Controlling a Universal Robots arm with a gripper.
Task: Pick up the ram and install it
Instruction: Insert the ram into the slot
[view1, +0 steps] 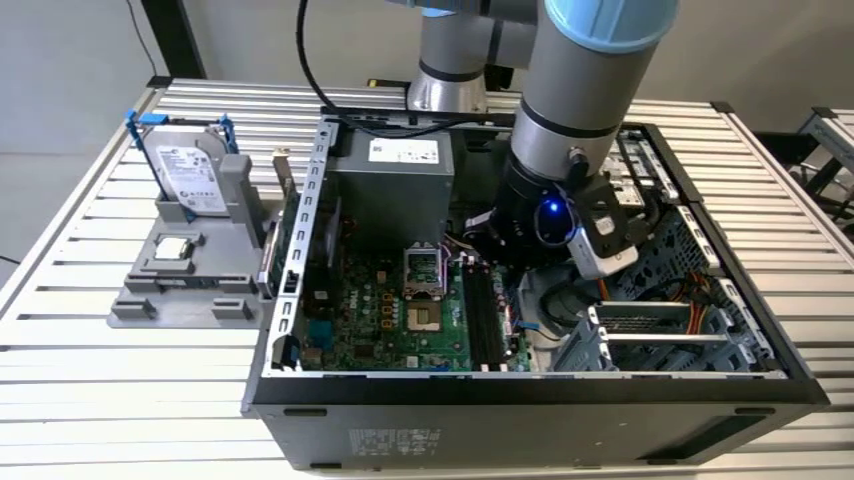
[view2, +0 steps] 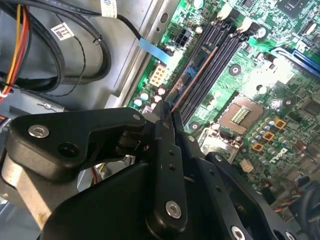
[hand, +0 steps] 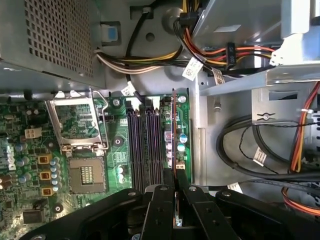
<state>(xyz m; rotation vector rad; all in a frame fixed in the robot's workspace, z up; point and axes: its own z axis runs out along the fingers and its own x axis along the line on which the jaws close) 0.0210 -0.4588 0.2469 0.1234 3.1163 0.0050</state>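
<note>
Now the claw (hand: 175, 200) hangs inside the open computer case (view1: 534, 385), closed on the ram (hand: 174, 135), which it holds edge-on between its two black fingers (hand: 159, 210). In both wrist views the thin strip stands upright over the slots (hand: 145, 145) on the green board (hand: 115, 150), at the slot farthest from the processor socket (hand: 82, 145); whether its lower edge is already seated cannot be told.

To do this step well, the strip likely needs to stay parallel to the slot along its whole length and go down evenly, so neither end catches on the end clips.

Around the slots, the metal wall of the case runs just beside the ram on the side away from the socket, and bundles of cables (hand: 240, 150) lie beyond that wall. The metal power box (view1: 394, 180) sits past the far end of the slots. Outside the case on the surface (view1: 80, 250), a grey stand (view1: 187, 285) carries a hard drive (view1: 187, 175) and a small square chip (view1: 170, 249).
</note>
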